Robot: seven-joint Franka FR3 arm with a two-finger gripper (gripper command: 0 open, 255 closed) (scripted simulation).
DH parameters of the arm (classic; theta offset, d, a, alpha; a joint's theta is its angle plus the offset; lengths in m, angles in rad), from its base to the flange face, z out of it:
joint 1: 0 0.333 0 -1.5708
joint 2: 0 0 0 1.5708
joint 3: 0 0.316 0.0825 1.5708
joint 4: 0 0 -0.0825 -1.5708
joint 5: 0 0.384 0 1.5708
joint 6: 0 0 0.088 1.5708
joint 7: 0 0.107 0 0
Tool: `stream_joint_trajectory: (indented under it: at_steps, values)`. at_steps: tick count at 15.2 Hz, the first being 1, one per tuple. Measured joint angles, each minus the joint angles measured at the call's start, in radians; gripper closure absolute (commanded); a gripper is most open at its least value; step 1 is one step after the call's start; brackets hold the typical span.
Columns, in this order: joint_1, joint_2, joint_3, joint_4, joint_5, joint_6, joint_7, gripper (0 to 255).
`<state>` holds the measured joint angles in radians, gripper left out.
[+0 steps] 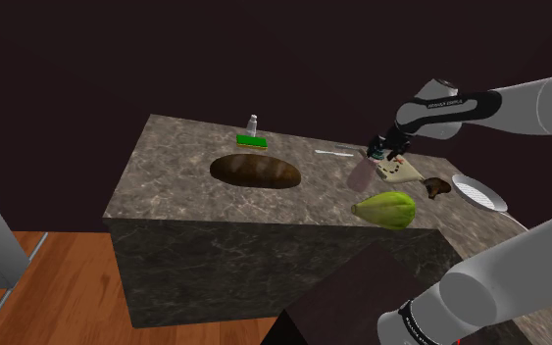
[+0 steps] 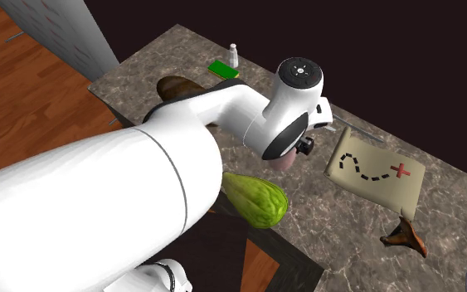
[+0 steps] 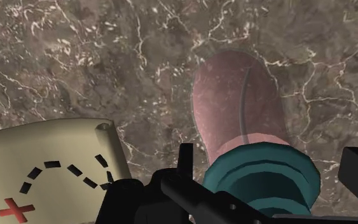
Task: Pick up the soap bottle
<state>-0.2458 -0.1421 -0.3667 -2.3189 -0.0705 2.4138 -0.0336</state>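
The soap bottle (image 3: 238, 95) has a translucent pink body and a teal cap (image 3: 260, 181). It leans slightly on the dark marble counter (image 1: 166, 176), next to a cream map sheet (image 3: 44, 159). My black gripper (image 3: 269, 167) is right over the cap, one finger on each side. Small gaps show between the fingers and the cap, so it is open. In the shoulder view the bottle (image 1: 362, 177) sits just below the gripper (image 1: 382, 151). In the second exterior view the bottle (image 2: 285, 163) peeks out under the hand.
On the counter lie a brown bread loaf (image 1: 254, 171), a green squash (image 1: 386, 209) near the front edge, a brown object (image 1: 435, 186), a white plate (image 1: 479, 193), a green sponge (image 1: 251, 141) and a small shaker (image 1: 252, 123). A wood floor lies below.
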Motion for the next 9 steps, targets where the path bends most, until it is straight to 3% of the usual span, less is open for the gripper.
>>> stream_joint_trajectory:
  at_steps: [3,4,9]
  values:
    - [0.001,0.02,-0.004,-0.019,0.008,0.039,-0.006,0]
    - [0.001,0.023,-0.004,-0.023,0.01,0.046,-0.008,255]
    - [0.001,0.024,-0.005,-0.025,0.011,0.053,-0.009,255]
